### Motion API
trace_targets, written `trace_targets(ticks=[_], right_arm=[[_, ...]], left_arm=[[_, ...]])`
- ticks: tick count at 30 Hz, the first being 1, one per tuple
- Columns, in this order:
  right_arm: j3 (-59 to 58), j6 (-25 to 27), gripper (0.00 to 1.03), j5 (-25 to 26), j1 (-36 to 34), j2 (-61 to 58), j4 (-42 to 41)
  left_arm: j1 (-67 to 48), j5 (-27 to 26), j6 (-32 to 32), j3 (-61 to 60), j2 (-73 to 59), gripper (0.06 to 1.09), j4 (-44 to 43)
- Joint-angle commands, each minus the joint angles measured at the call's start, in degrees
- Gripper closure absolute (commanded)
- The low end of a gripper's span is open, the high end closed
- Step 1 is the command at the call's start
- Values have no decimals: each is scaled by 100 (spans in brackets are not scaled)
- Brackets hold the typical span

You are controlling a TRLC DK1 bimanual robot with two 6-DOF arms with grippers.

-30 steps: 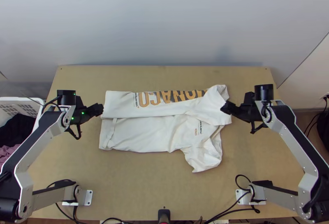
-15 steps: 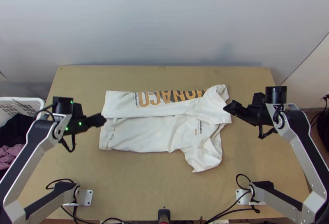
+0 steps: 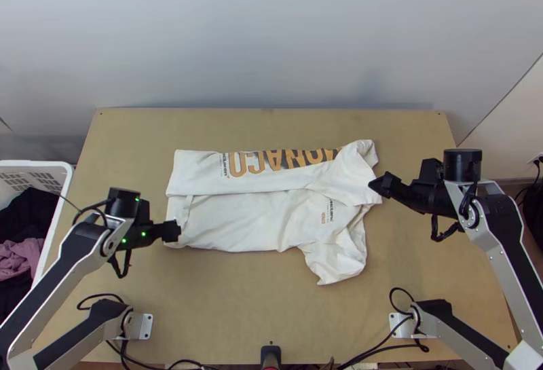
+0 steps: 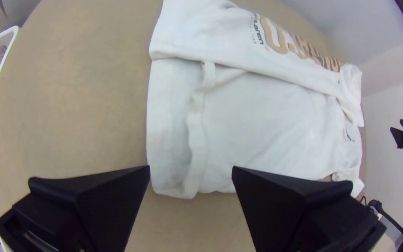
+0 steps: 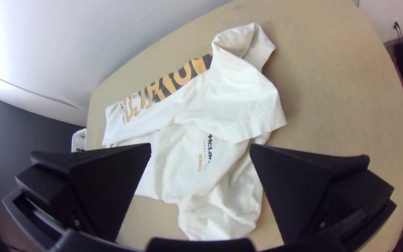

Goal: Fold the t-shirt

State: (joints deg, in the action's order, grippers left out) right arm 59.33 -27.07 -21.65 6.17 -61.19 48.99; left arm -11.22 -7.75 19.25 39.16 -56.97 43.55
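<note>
Nearest the table's (image 3: 271, 316) near edge, the t-shirt's (image 3: 237, 224) loose sleeve (image 3: 336, 265) sticks out from the unfolded side, and our left gripper (image 3: 178, 231) is spread wide, empty, at the near hem corner toward the table's left edge, probably lined up to pinch it for the next fold. Farther back, our right gripper (image 3: 375, 185) is also wide open, nothing held, by the sleeve end toward the right edge, likely placed for the shirt's other end. Beyond, the lettered strip (image 3: 271, 161) lies folded inward along the far side, so we judge one long fold done.
</note>
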Motion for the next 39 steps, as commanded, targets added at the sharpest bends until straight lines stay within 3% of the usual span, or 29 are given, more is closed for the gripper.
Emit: trace_targets(ticks=[1, 7, 8, 13, 18, 32, 39], right_arm=[[-44, 0, 4, 29, 121, 72, 49], [-141, 35, 4, 82, 121, 54, 84], [-150, 53, 4, 91, 121, 54, 75], [-238, 114, 4, 99, 138, 37, 75], [-405, 176, 5, 135, 288, 28, 111], [-80, 896, 5, -15, 1105, -473, 2044], [-264, 1230, 5, -463, 1351, -666, 2844]], left_arm=[[-126, 230, -17, -400, -104, 23, -400], [-240, 221, 167, -391, -403, 23, -479], [-249, 221, 185, -391, -464, 28, -488], [-319, 221, 317, -400, -499, 57, -699], [-337, 221, 317, -435, -534, 105, -831], [788, 230, -52, -119, -77, 105, -541], [1052, 230, -202, -374, 125, 105, -435]])
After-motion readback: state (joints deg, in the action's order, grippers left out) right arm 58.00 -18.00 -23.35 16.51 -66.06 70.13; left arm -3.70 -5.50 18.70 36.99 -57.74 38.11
